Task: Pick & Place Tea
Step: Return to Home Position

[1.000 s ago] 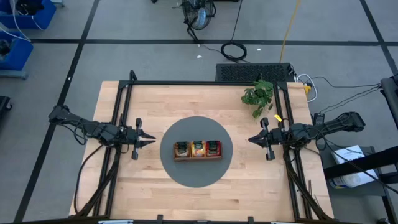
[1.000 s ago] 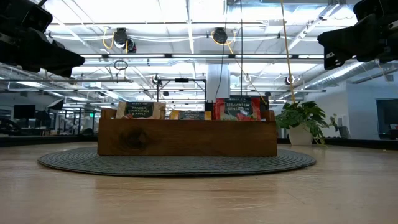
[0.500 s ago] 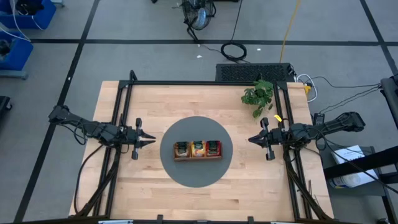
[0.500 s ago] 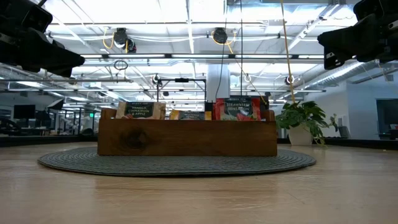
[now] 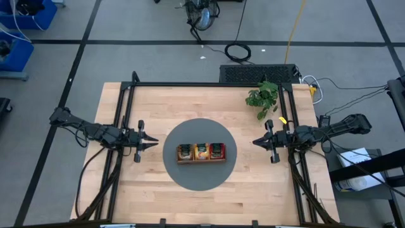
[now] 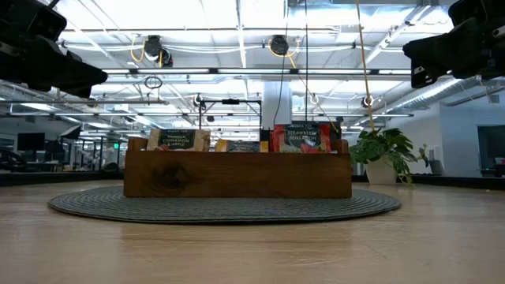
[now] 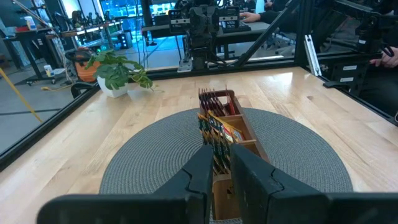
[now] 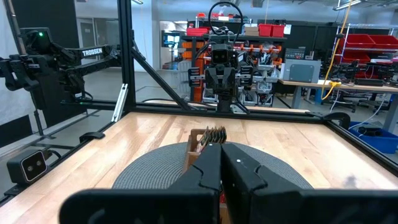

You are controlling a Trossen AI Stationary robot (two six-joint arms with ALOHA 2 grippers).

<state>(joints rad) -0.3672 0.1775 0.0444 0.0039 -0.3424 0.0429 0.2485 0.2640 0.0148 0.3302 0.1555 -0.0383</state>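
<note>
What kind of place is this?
Probably a robotics lab or workshop. The left arm and right arm wait at the sides of a wooden table, cables lie on the floor, and racks with red bins fill the room behind.

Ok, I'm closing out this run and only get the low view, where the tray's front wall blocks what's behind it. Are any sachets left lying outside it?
Observer: None that the high view shows. The sachets all stand inside the tray.
Operator: Is the tray centred, front to back?
Observer: Yes, it sits at the middle of the round mat, its long side running between the two arms.
Operator: And the tools? I see only dark bulk at my top corners.
Observer: The left tool hangs over wood just off the mat's left edge. The right tool is off its right edge. Both point at the tray.
</note>
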